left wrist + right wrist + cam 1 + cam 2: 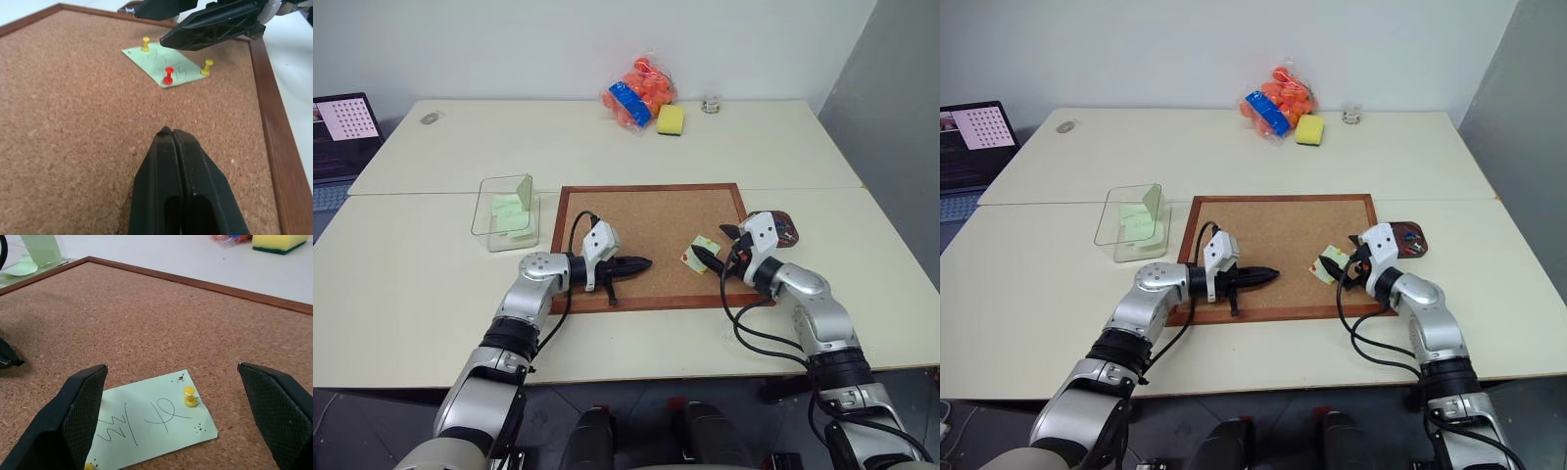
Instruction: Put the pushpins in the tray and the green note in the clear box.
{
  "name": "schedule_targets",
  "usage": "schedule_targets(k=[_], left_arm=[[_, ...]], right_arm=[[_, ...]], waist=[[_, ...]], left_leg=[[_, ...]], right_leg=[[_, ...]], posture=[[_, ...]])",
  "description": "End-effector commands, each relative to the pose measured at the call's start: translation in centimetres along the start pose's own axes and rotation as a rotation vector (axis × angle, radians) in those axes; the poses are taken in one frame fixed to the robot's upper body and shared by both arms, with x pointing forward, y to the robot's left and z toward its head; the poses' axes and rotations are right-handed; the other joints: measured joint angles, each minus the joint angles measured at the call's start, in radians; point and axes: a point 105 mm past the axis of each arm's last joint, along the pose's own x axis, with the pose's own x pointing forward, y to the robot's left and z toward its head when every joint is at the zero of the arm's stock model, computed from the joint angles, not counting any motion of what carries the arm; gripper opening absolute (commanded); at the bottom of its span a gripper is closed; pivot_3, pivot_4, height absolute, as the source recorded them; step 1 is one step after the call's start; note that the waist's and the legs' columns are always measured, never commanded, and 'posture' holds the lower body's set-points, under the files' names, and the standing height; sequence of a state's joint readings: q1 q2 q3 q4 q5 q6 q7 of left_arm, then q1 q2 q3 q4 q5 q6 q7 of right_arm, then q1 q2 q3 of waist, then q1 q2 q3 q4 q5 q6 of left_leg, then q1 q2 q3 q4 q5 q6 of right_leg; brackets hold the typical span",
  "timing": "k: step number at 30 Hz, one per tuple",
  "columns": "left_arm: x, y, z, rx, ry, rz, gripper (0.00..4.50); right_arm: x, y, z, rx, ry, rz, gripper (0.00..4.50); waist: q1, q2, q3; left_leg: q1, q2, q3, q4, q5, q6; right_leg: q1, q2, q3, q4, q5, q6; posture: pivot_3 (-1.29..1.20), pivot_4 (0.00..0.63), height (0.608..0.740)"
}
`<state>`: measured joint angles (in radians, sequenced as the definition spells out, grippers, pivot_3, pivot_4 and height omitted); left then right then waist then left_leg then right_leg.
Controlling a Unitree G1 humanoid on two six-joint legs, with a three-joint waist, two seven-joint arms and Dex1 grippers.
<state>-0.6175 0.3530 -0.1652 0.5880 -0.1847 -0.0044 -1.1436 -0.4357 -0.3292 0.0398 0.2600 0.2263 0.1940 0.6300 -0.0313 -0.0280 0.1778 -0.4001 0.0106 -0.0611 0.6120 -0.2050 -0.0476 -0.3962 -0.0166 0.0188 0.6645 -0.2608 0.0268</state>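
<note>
Pale-green note (pixel 166 66), thin and floppy, pinned by 3 pushpins (pixel 168 75) at 4 o'clock on corkboard (pixel 646 225). Right gripper (pixel 178 416) spread wide over it; left gripper (pixel 173 147) pinched together, empty. Best taken by pin heads first.

Corkboard (pixel 646 220), sponge (pixel 671 119), laptop (pixel 340 132), orange bag (pixel 641 93)

The corkboard (pixel 646 225) lay mid-desk (pixel 431 284). On its right part sat the note (pixel 702 251), pinned by pushpins (pixel 168 75). The box (pixel 506 212) stood left of it, the tray (pixel 785 227) right, a sponge (pixel 671 119) behind.
</note>
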Motion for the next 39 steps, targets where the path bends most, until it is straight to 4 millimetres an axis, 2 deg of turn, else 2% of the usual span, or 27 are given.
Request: schedule_targets(k=[1,5,12,23,34,39], left_arm=[[0.5,-1.1,-1.6,-0.023,0.064,-0.035,0.02],[0.3,-1.6,-2.4,-0.003,0.093,-0.044,0.02],[0.2,-1.5,-1.7,0.011,0.076,-0.031,0.02],[-0.1,-1.2,-1.0,0.03,0.056,-0.002,0.0],[0.1,-1.1,-0.7,0.041,0.04,0.012,0.0],[0.2,-1.0,-0.6,0.042,0.037,0.015,0.0]], right_arm=[[1.0,0.2,1.5,-0.037,-0.055,0.029,4.5],[1.4,0.2,0.9,-0.039,-0.044,0.034,4.5],[1.7,-0.1,0.3,-0.02,-0.036,0.024,4.5],[1.5,-0.6,-0.1,-0.006,-0.028,0.007,2.52],[1.4,-1.1,-0.2,-0.011,-0.024,-0.009,0.08],[1.3,-1.6,0.1,-0.022,-0.032,-0.029,0.03]], waist=[[0.0,0.0,0.0],[0.0,0.001,0.0],[0.0,0.002,-0.001],[-0.001,0.002,-0.001],[-0.001,0.002,-0.001],[-0.001,0.002,-0.001]], left_leg=[[0.0,0.0,0.0,0.0,0.0,0.0],[0.001,0.0,0.0,0.0,0.0,0.0],[0.002,0.0,0.0,0.0,0.0,0.0],[0.002,0.0,0.0,0.0,0.0,0.0],[0.002,0.0,0.0,0.0,0.0,0.0],[0.002,0.0,0.0,0.0,0.0,0.0]], right_leg=[[0.0,0.0,0.0,0.0,0.001,-0.002],[0.001,0.0,0.0,0.0,0.001,-0.002],[0.001,0.0,0.0,0.0,0.001,-0.002],[0.002,0.0,0.0,0.0,0.001,-0.003],[0.002,0.0,0.0,0.0,0.002,-0.003],[0.002,0.0,0.0,0.0,0.002,-0.003]], posture=[[0.0,0.15,0.74],[0.0,0.15,0.74],[0.0,0.15,0.74],[0.0,0.15,0.74],[0.0,0.15,0.74],[0.0,0.15,0.74]])
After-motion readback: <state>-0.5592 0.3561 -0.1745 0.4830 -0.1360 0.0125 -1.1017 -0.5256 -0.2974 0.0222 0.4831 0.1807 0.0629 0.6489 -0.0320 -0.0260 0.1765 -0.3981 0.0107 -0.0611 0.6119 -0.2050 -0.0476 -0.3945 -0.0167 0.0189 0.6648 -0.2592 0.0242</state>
